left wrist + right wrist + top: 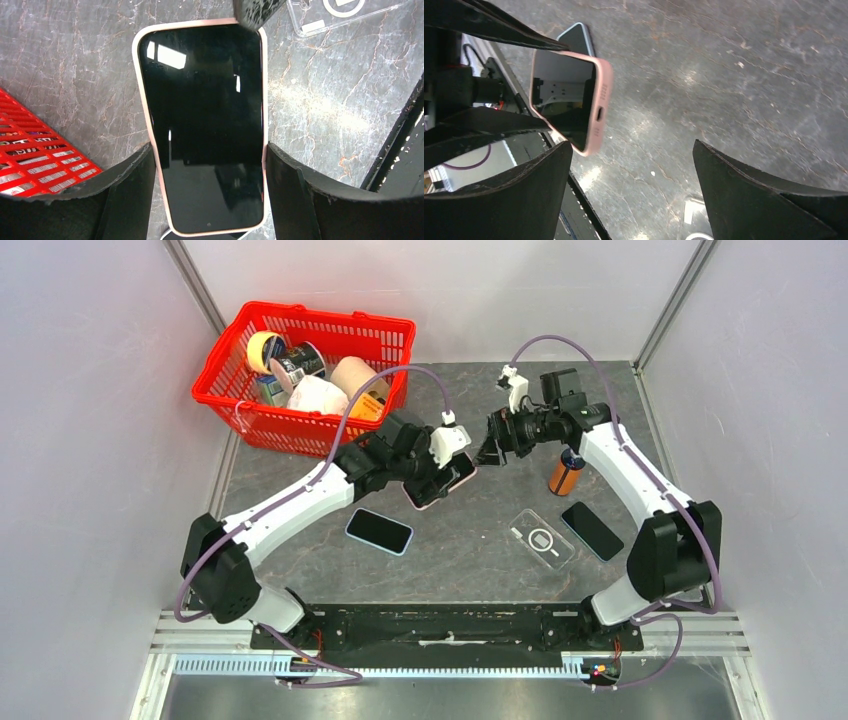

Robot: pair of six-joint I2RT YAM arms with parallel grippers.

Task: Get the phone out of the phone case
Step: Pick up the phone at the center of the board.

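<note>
Left gripper (437,472) is clamped on the phone (200,125). Its two black fingers (125,190) press on the long sides, and the phone sits in its pink case (601,100) with the screen toward my left wrist camera. The phone is held up off the bench (460,570), over the middle and slightly toward the left side. The pink rim runs unbroken around the screen, so the phone is still fully inside the case.

Right gripper (497,445) is spread wide and grips nothing. It points at the port end of the cased phone. In my right wrist view that end is just beside one finger, not between the pads. In the left wrist view one right fingertip (255,12) is at the phone's far corner. I cannot tell if it is touching.

Other things on the bench:
- A second phone with a pale edge (379,530) lies flat toward the near edge, left of centre.
- A clear case (541,538) lies toward the near edge, right of centre.
- A black phone (592,530) lies just beside the clear case, on the side of the bench's right edge.
- An orange cylinder (565,475) stands under the right forearm, nearer the right edge.
- A red basket (235,405) sits at the far left corner with tape rolls and tubs in it.
</note>
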